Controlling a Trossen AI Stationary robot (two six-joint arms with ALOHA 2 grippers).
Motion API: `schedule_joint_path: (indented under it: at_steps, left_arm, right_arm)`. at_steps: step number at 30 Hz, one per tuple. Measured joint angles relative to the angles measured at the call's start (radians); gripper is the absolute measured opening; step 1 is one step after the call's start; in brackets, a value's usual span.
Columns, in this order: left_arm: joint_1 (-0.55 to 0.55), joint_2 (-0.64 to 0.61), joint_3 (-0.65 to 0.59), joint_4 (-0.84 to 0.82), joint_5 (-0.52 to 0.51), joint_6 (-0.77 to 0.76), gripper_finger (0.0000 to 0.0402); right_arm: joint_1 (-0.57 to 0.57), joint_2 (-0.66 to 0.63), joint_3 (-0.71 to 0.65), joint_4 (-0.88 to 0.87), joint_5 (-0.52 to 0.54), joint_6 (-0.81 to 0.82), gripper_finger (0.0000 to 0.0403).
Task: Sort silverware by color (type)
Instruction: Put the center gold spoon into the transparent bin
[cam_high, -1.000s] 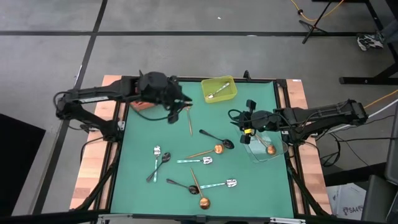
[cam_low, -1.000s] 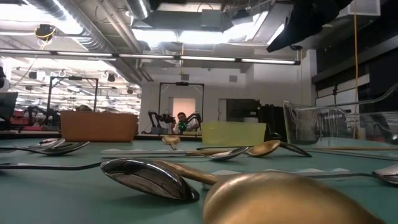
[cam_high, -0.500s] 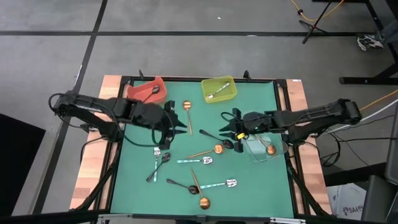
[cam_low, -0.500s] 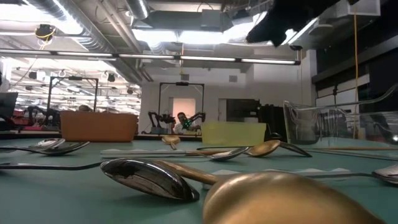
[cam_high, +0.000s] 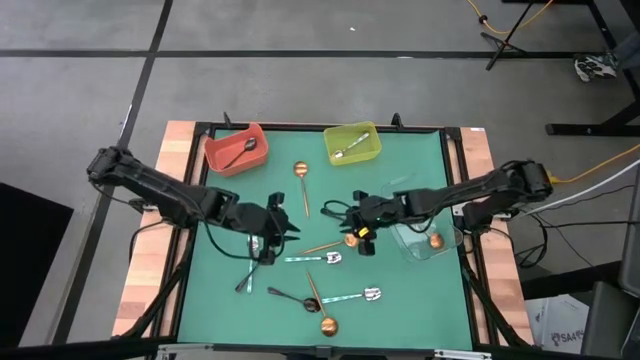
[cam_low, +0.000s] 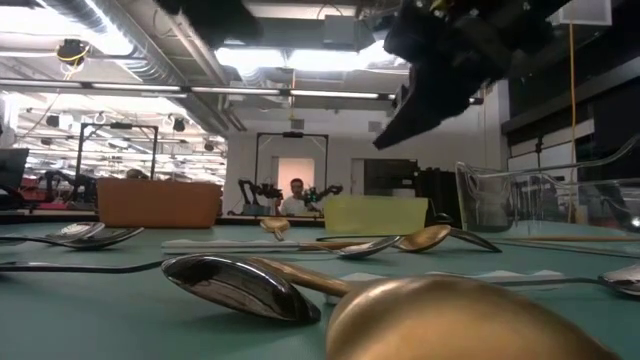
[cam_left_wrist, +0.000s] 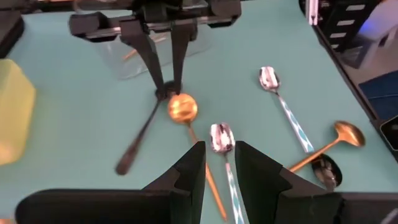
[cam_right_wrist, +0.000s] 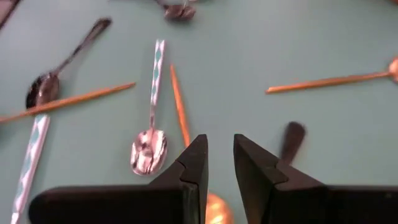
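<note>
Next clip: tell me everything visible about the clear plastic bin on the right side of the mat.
The clear plastic bin is a see-through, open-topped tub standing upright on the green mat near its right edge. In the low view its walls look thin and glassy. One copper-gold round-bowled spoon lies inside it; nothing else shows in it. The right arm reaches over its far side, and the right pincer is beyond it, out over the mat, not touching it.

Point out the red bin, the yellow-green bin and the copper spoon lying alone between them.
red bin (cam_high: 218, 160), high view, its left rim
yellow-green bin (cam_high: 368, 152), high view, its near wall
copper spoon (cam_high: 300, 169), high view, its round bowl
</note>
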Motion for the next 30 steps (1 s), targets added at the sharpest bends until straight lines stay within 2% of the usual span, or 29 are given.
schedule_joint_path:
  at_steps: [5,9,30]
  left_arm:
    - [-0.016,0.000,-0.153,0.228,0.001,-0.006,0.0080]
    - [-0.020,0.000,-0.225,0.315,0.001,-0.007,0.0080]
    - [-0.020,0.000,-0.253,0.359,0.001,-0.004,0.0080]
  right_arm:
    - [0.000,0.049,0.000,0.058,-0.038,-0.012,0.0067]
    - [0.000,0.086,0.000,0.123,-0.049,-0.035,0.0067]
    - [0.000,0.271,0.000,0.154,-0.049,-0.053,0.0067]
